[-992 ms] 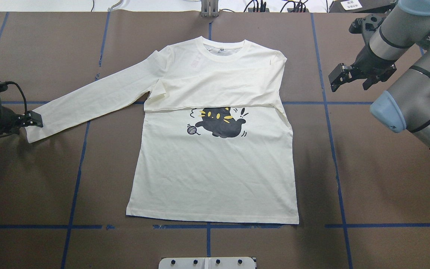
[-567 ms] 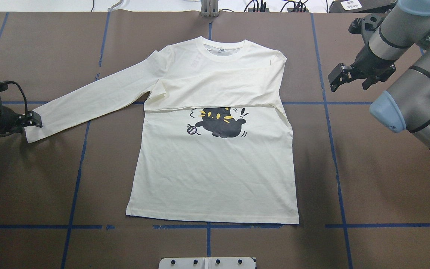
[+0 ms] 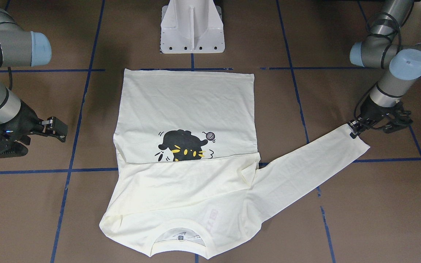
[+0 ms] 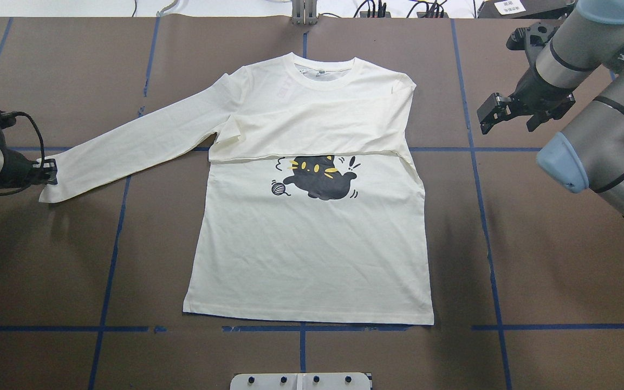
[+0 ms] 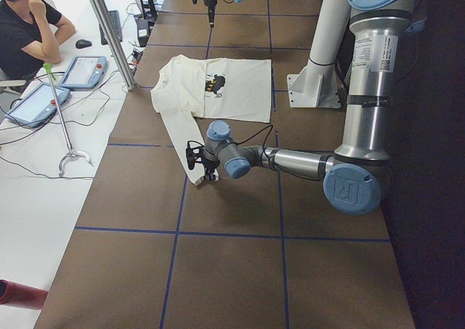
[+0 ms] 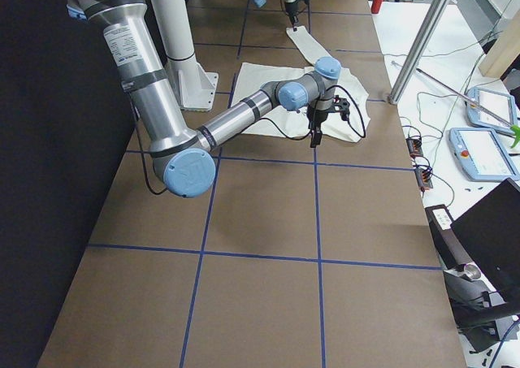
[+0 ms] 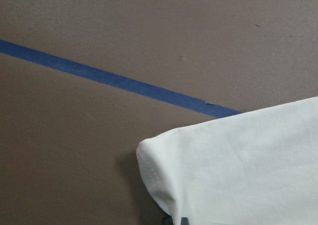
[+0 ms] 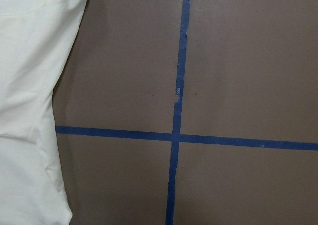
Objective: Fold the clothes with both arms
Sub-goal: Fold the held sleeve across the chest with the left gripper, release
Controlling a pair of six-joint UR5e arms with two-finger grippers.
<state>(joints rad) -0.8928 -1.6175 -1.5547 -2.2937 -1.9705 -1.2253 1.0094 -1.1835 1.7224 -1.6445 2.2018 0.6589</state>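
Cuff (image 4: 55,182) of the cat-print shirt (image 4: 312,254) lying mid-frame now rides slightly higher at the left edge, pinched in the clenched left gripper (image 4: 46,172), starting the sleeve fold, while the right gripper (image 4: 507,120) hangs open at upper right

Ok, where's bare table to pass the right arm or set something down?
Widest: table right of the shirt, from the right gripper back toward the robot. Also the corner under the outstretched sleeve, and the strip between hem and pedestal base. Crowded where the left gripper meets the cuff.
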